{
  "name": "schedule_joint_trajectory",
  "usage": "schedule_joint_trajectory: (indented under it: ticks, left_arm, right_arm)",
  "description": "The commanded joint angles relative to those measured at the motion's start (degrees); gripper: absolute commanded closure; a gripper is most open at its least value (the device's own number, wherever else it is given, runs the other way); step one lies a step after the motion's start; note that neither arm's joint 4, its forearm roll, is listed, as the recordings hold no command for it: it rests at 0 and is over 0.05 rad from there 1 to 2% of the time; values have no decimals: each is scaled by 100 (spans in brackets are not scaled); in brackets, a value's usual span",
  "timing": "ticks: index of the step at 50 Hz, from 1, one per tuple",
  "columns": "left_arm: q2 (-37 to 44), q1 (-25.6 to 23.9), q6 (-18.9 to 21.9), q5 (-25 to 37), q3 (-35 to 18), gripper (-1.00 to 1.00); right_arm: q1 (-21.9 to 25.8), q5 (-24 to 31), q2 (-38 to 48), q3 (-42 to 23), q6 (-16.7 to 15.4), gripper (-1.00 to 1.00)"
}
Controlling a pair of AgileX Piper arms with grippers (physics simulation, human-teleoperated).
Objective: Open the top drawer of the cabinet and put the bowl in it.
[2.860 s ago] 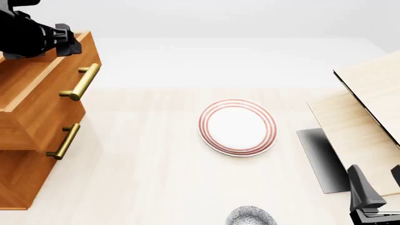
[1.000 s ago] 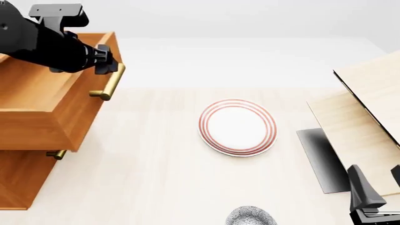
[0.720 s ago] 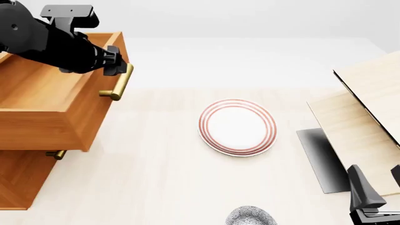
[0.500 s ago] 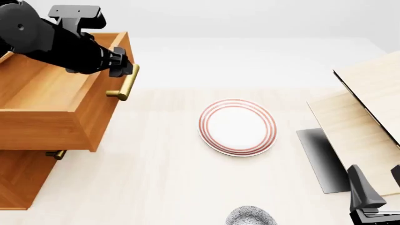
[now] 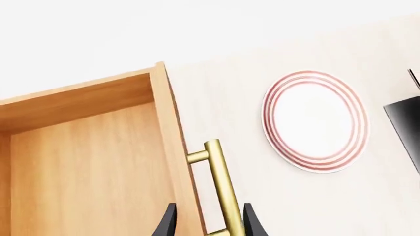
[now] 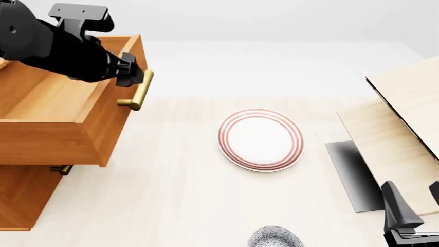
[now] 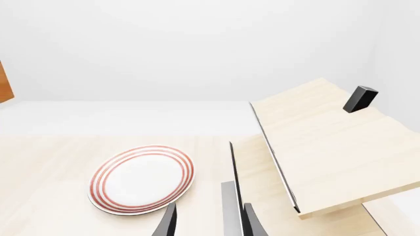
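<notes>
Pale wood covers the worktop (image 6: 171, 206), the largest surface in view, running from the cabinet on the left to light-wood furniture (image 6: 404, 118) on the right. Orange-brown, the cabinet (image 6: 24, 193) stands at the worktop's left edge, and its top drawer (image 6: 65, 121) juts well out over the lower part, showing a deep bare box inside. Only the end of a lower handle (image 6: 60, 169) peeks out beneath it. A flat white plate (image 6: 260, 139) with red rings lies near the middle of the worktop, apart from everything else. The bowl (image 6: 275, 237), grey-speckled, sits at the near edge, cut off by the frame, well apart from the drawer. The left hand (image 6: 135, 78) is open at the upper end of the drawer's brass handle (image 6: 140, 91), its fingers parted wide and not gripping the bar. The right hand (image 6: 415, 216) hangs at the near right corner, its fingers parted with nothing between them.
</notes>
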Motion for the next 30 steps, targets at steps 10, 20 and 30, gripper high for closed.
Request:
schedule_joint_trajectory:
  ticks: [10,20,30]
  left_arm:
    - [-845,536,713,236,288,-100]
    - [-955,393,745,267,197,-100]
    - [-1103,256,808,312,171,-100]
  right_arm:
    - [0,-2,-3,5,3,-100]
    - [0,-2,-3,4,2,-100]
    - [0,-2,-4,5,3,-100]
